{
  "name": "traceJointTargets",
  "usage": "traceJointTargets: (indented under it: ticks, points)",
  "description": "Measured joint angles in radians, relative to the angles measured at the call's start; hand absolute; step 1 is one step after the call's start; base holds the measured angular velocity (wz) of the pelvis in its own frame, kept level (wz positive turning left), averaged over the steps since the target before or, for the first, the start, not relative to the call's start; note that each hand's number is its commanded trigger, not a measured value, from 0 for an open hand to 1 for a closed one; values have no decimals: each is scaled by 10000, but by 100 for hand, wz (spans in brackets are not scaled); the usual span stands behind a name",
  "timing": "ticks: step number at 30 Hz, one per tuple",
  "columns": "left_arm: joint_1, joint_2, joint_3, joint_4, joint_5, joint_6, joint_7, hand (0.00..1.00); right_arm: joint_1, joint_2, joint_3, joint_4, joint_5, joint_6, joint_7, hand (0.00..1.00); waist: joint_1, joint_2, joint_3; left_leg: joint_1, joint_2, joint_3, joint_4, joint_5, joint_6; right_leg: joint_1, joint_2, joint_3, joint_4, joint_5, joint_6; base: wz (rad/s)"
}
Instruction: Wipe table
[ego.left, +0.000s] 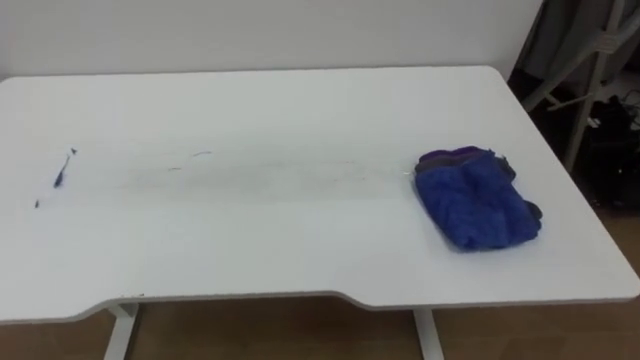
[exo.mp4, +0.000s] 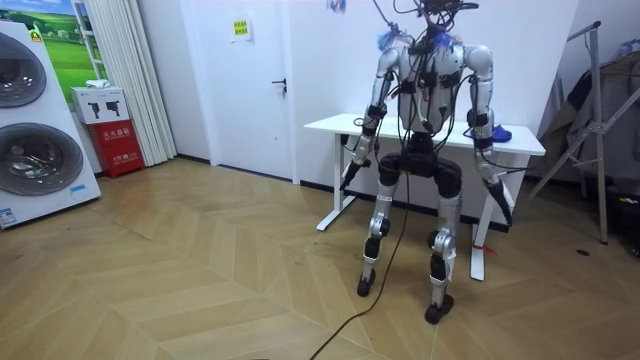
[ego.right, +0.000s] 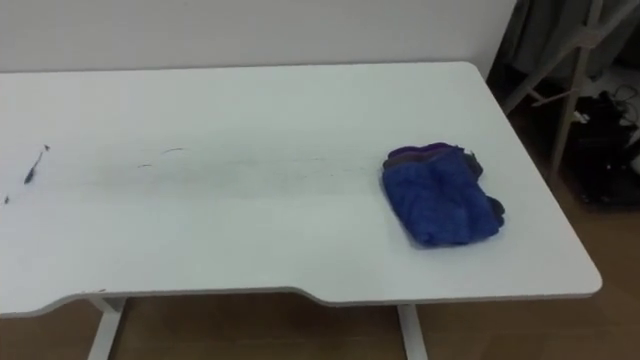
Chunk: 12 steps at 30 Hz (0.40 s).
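i see a blue cloth (ego.left: 472, 200) on the white table (ego.left: 300, 110), dark pen marks (ego.left: 62, 172) well apart. left hand (exo.mp4: 349, 168) and right hand (exo.mp4: 497, 190) hang low; both are open

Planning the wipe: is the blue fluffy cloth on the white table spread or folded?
Folded: the blue fluffy cloth lies as a thick heap, darker layers showing at its edges.

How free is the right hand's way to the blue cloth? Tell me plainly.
Probably yes: the blue cloth lies alone on the white table's right side near the front edge. The right hand hangs below that edge with nothing between.
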Motion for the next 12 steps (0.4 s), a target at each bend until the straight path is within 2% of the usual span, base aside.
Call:
traceJointTargets:
  ticks: [2, 5, 7, 12]
  points:
    - [-85, -90, -123, 2, 282, 5, 159, 0, -230, 34, 554, -222, 5, -25, 330, 0, 160, 15, 0, -2, -1, -40, 53, 0, 0, 66, 8, -31, -94, 2, 2, 7]
    - [-133, -141, -215, 3, 434, 15, 284, 0, -328, 74, 927, -368, 127, -62, 559, 0, 239, -18, 9, -30, -8, -188, 55, 1, 0, 154, 20, -50, -155, 8, 15, 16]
    - [-136, -150, -540, 4, 437, 127, 355, 0, -387, 128, 1259, -385, 581, -130, 660, 0, 285, -42, 20, -71, -35, -305, 54, 0, 0, 260, 22, -53, -296, 6, 18, 19]
    - [-93, -263, -554, 13, 638, 223, 503, 0, -190, 256, 1312, -367, 1665, -238, 841, 0, 381, -67, 65, -197, -71, -589, 67, 2, 1, 333, 8, -247, -344, 3, 23, 15]
